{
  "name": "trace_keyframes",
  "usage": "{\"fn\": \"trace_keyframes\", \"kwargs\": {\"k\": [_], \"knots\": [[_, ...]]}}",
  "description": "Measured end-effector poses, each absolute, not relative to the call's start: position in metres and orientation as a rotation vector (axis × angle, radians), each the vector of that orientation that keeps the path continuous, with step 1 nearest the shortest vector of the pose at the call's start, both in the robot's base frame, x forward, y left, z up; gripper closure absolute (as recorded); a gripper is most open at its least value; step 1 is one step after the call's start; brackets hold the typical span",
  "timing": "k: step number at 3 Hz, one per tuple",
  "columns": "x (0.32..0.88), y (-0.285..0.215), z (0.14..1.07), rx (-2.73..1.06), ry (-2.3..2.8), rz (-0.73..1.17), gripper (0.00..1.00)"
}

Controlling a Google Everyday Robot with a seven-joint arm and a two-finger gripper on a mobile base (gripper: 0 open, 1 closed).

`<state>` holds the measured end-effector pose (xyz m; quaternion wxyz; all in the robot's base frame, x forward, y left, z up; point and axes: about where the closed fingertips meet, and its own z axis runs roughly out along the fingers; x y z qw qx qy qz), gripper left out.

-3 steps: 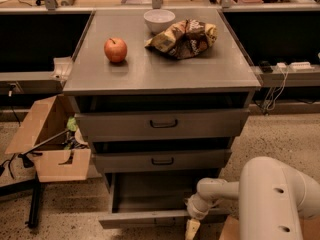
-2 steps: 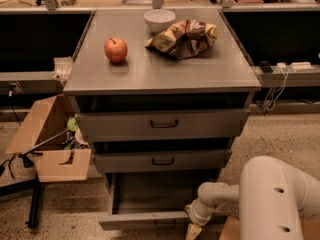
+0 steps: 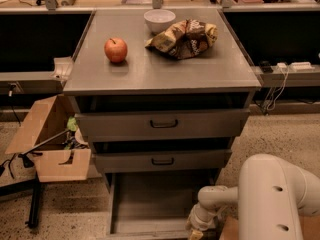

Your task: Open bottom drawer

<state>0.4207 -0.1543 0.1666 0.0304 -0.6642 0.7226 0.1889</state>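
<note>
My hand (image 3: 196, 230) sits at the front edge of the shallow grey metal bottom drawer (image 3: 150, 204), which stands pulled out; whether I grip it I cannot tell; next, probably release and retreat.

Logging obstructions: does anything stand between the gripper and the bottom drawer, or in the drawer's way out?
Nothing visible. The gripper sits at the front of the bottom drawer, right of centre. The cardboard box lies off to the left, apart from it. Further ahead is out of frame.
</note>
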Motion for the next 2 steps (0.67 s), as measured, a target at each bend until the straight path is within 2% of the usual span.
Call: {"fn": "trace_keyframes", "kwargs": {"k": [1, 2], "knots": [[0.4207, -0.1543, 0.1666, -2.047, 2.227, 0.582, 0.16], [0.4207, -0.1543, 0.1666, -2.047, 2.227, 0.582, 0.00]]}}
